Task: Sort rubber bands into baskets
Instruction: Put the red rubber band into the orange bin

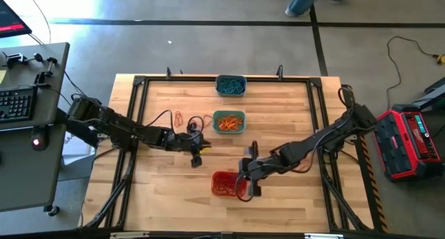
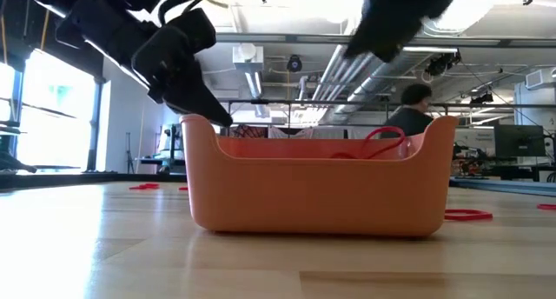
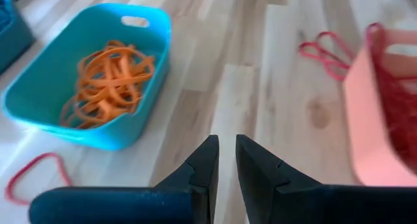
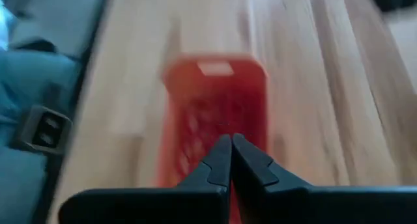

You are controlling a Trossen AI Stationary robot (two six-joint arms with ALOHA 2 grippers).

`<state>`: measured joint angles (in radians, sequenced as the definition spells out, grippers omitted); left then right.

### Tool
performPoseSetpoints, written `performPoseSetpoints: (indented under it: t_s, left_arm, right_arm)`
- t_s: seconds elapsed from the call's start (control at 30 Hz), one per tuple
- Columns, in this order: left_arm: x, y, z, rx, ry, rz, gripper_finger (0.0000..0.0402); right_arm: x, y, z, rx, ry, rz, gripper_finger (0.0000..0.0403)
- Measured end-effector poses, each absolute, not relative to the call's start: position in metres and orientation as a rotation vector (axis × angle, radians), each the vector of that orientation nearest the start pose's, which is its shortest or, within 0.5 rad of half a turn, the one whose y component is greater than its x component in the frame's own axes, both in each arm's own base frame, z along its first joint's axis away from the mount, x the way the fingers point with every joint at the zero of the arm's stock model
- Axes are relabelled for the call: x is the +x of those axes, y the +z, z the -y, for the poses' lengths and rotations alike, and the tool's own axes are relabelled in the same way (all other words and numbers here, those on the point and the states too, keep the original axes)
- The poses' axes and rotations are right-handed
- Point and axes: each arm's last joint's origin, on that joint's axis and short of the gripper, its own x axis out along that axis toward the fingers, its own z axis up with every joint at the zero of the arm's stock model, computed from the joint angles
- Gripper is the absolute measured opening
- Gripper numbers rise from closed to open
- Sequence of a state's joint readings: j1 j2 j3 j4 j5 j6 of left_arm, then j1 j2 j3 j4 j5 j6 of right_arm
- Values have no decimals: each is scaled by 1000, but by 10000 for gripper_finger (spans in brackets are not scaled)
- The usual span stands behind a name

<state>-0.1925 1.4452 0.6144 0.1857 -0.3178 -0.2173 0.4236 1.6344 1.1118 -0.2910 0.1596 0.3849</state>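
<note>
On the table (image 1: pixel 174 190) we find the orange basket (image 1: pixel 224 184) nearest us, at about six o'clock from the table's middle, with a tangle of red rubber bands (image 1: pixel 222 187) inside it. The right end effector (image 1: pixel 249 190) hangs at that basket's three o'clock edge, its fingers clenched together with nothing between them; in the right wrist view the two dark fingers (image 4: pixel 219 160) meet above the basket's red contents.

Farther in, the left end effector (image 1: pixel 197 158) hovers over bare wood at about ten o'clock from the orange basket. Its fingers (image 3: pixel 207 160) stand a narrow gap apart, and we see nothing held in them.

Next comes the teal-green basket (image 1: pixel 229 122) near the table's middle, holding orange rubber bands (image 1: pixel 228 123). At its nine o'clock, loose red bands (image 1: pixel 195 123) lie on the wood, with one more loose band (image 1: pixel 179 118) beyond them.

Farthest, at twelve o'clock by the table's far edge, sits the grey-blue basket (image 1: pixel 230 85) with blue-teal rubber bands (image 1: pixel 230 86) in it.

From table height we also see a red band (image 2: pixel 467 215) lying flat beside the orange basket, and a person (image 2: pixel 410 116) in the room behind.
</note>
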Motion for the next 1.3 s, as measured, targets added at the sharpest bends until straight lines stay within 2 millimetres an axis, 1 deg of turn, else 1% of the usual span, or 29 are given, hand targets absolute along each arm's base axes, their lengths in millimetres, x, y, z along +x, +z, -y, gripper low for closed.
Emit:
performPoseSetpoints:
  t_s: [0.13, 0.27, 0.37, 0.47, 0.57, 0.87, 1.0, 1.17, 1.3]
  left_arm:
    - [268, 166, 42, -40, 217, -622, 43]
    - [266, 164, 41, -41, 228, -650, 43]
    - [266, 163, 39, -46, 239, -662, 43]
    - [265, 162, 37, -59, 255, -674, 43]
    - [264, 161, 33, -67, 274, -687, 43]
    - [263, 158, 19, -84, 334, -720, 43]
    - [262, 157, 6, -86, 429, -736, 45]
    - [260, 151, -11, -89, 496, -781, 62]
    - [257, 149, -19, -68, 510, -825, 88]
  right_arm:
    - [313, 209, -125, 123, -41, -957, 0]
    - [311, 198, -114, 132, -151, -1053, 0]
    - [311, 188, -109, 147, -174, -1118, 0]
    - [316, 188, -112, 175, -80, -1103, 0]
    - [320, 192, -121, 191, 14, -1057, 0]
    - [315, 193, -133, 197, 95, -1067, 0]
    - [314, 193, -135, 194, 147, -1081, 0]
    - [315, 194, -138, 198, 226, -1080, 0]
    - [316, 197, -139, 171, 256, -1055, 0]
